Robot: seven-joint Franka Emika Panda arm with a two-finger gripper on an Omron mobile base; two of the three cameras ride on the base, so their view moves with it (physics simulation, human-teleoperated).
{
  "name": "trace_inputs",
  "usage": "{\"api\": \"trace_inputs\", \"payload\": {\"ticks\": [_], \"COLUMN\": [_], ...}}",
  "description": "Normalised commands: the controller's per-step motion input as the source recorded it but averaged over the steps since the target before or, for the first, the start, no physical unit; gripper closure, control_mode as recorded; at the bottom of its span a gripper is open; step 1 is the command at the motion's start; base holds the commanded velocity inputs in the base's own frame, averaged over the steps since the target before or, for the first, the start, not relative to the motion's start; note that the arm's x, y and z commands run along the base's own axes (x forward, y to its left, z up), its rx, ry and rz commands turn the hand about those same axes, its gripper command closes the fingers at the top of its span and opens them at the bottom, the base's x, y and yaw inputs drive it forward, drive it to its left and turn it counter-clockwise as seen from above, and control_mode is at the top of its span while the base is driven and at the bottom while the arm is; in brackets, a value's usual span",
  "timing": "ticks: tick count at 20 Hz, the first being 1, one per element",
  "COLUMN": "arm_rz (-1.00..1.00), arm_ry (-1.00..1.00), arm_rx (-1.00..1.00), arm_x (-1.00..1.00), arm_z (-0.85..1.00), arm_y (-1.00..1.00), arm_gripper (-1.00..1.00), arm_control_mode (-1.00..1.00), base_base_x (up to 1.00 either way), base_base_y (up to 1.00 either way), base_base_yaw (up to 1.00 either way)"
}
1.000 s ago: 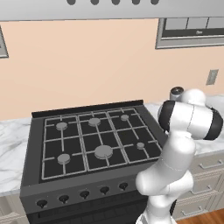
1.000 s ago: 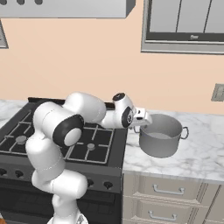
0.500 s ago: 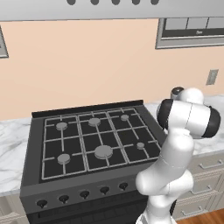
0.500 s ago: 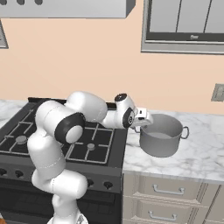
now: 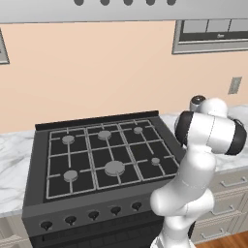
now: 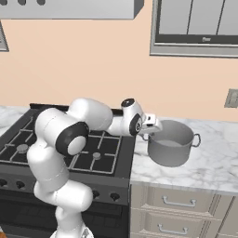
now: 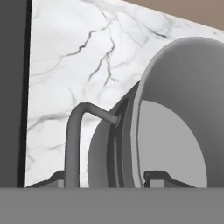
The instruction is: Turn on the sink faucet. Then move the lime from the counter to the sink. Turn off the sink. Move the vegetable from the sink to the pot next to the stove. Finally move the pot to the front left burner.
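From the left base view, the black gas stove [image 5: 104, 160] sits between stretches of white marble counter [image 5: 12, 169], its grates and grey burner caps bare, a row of knobs along its front; the white arm rises at the lower right and bends away to the right, over the counter beside the range. From the right base view, the grey steel pot [image 6: 171, 142] stands upright on the counter [image 6: 211, 165] just right of the stove [image 6: 100, 148], its open mouth facing up, one small handle pointing right toward the wall outlet side and the other pointing left toward the range. The arm reaches across the stove's right edge and the hand [image 6: 151, 126] is at the pot's left rim, right by that near handle. In the hand view, the pot [image 7: 175, 113] appears rolled on its side by the camera's tilt, its rim running top to bottom, and the bent handle [image 7: 81, 127] juts from its wall over the veined marble [image 7: 78, 57]; the two dark fingertips stand apart at the bottom, one outside the wall by the handle, one inside the rim, straddling the wall without visibly pressing it.
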Motion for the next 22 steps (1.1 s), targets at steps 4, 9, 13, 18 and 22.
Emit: {"api": "trace_inputs", "payload": {"ticks": [4, 9, 13, 18, 22], "arm_rz": [0.16, 0.22, 0.31, 0.37, 0.44], "arm_ry": [-0.02, 0.00, 0.02, 0.00, 0.02], "arm_rx": [0.00, -0.02, -0.07, -0.05, -0.02], "arm_x": [-0.30, -0.26, -0.29, -0.30, -0.21], "arm_z": [0.53, 0.41, 0.44, 0.45, 0.31], "arm_y": [0.23, 0.51, 0.73, 0.84, 0.92], "arm_gripper": [1.00, 1.00, 1.00, 1.00, 1.00], "arm_control_mode": [-1.00, -1.00, -1.00, -1.00, -1.00], "base_base_x": [0.00, 0.00, 0.00, 0.00, 0.00], "base_base_y": [0.00, 0.00, 0.00, 0.00, 0.00], "base_base_yaw": [0.00, 0.00, 0.00, 0.00, 0.00]}}
